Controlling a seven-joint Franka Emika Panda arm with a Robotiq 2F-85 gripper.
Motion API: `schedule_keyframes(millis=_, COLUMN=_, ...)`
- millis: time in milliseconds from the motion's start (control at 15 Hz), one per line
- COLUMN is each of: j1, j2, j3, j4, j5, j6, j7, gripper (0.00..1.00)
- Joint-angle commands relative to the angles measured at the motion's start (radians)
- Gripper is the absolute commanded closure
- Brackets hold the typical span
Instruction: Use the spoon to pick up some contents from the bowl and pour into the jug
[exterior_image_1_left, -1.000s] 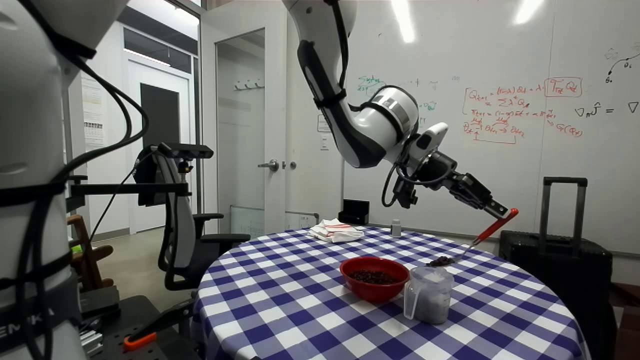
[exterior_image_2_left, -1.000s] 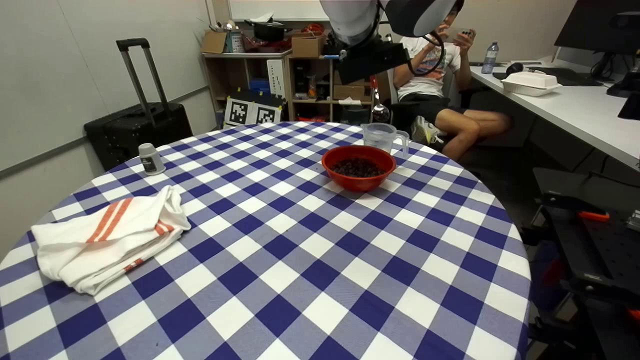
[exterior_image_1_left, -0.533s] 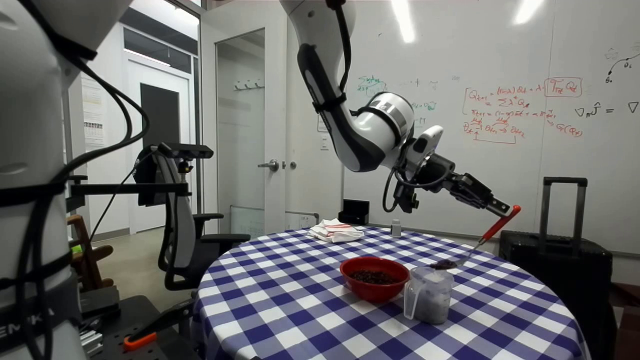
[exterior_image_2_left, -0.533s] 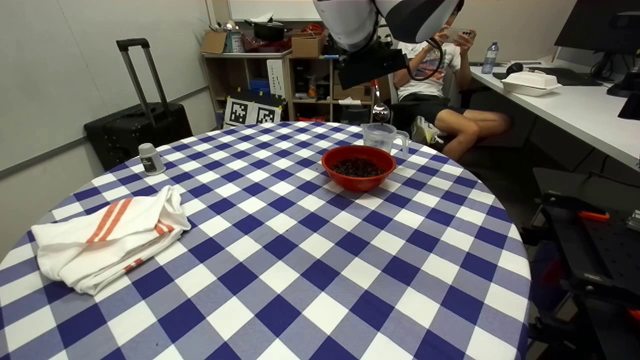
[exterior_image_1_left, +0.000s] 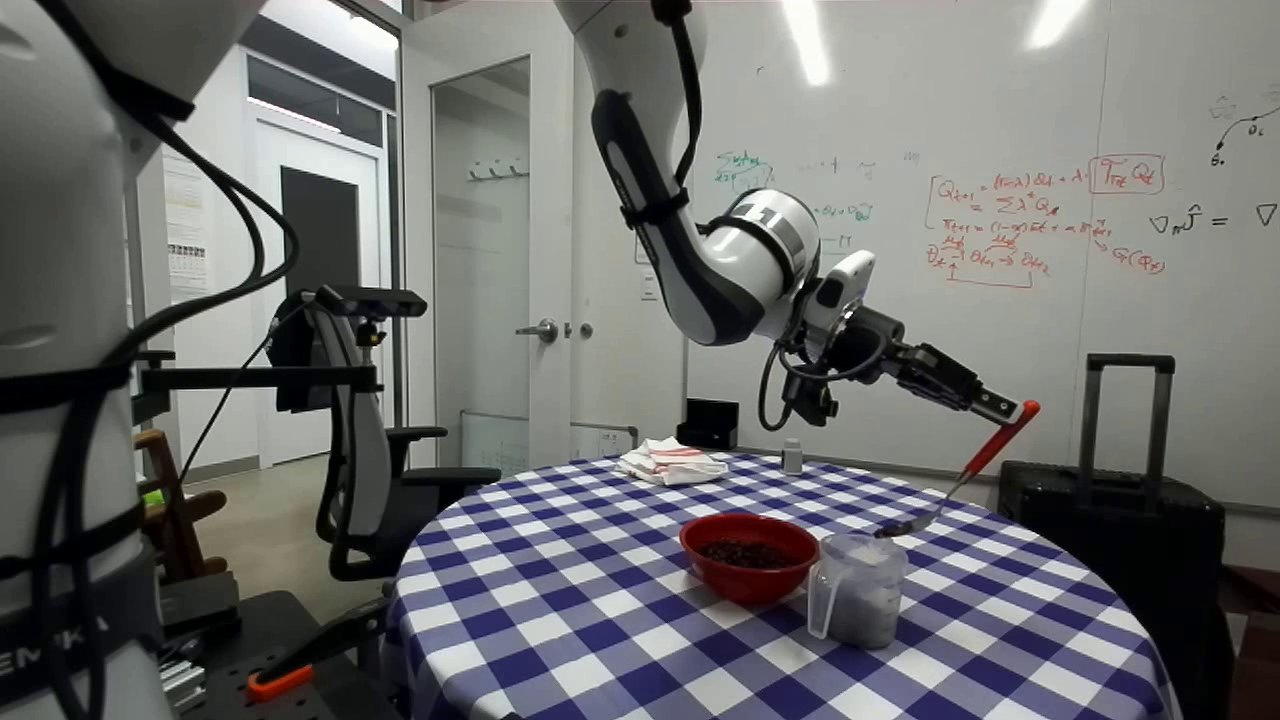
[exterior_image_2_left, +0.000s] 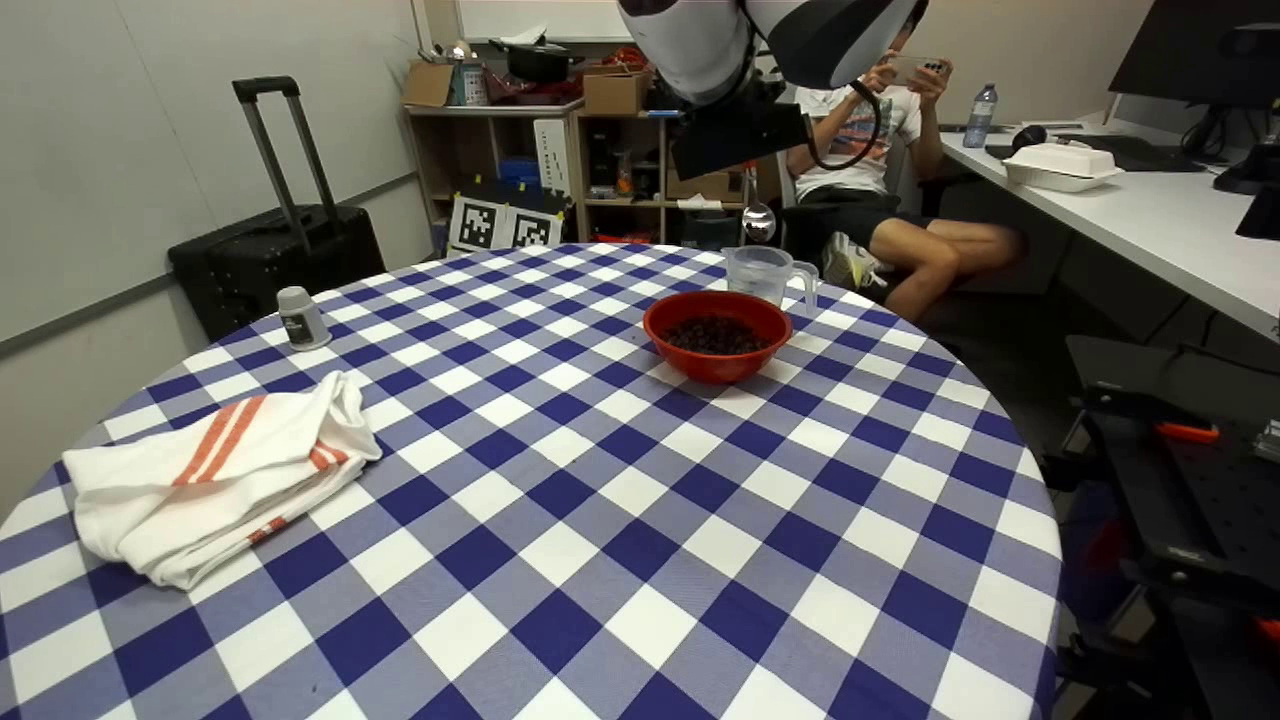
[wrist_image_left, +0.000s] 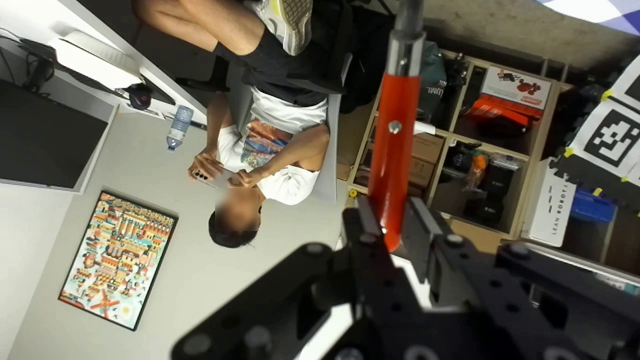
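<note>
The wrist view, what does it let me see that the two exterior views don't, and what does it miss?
Only in the wrist view: the framed picture on the wall.

Only in the exterior views, and in both of them: the red bowl with its dark contents, the clear jug, the folded towel and the black suitcase.

Shared by all three: the spoon, though the wrist view cuts off its scooping end, and the checked tablecloth, of which the wrist view catches just a small piece.
</note>
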Motion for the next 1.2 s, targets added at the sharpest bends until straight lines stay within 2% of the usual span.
schedule_keyframes(millis=0, j1=-0.001, j2=0.007, j3=0.018, j4=0.012, j5=-0.024, j6=-0.071, j7=0.045, gripper=0.95)
schedule_keyframes(millis=1133, j1=0.018, j2=0.036, j3=0.058, j4=0.041, j5=-0.056, j6=-0.301, j7=0.037, gripper=0.95)
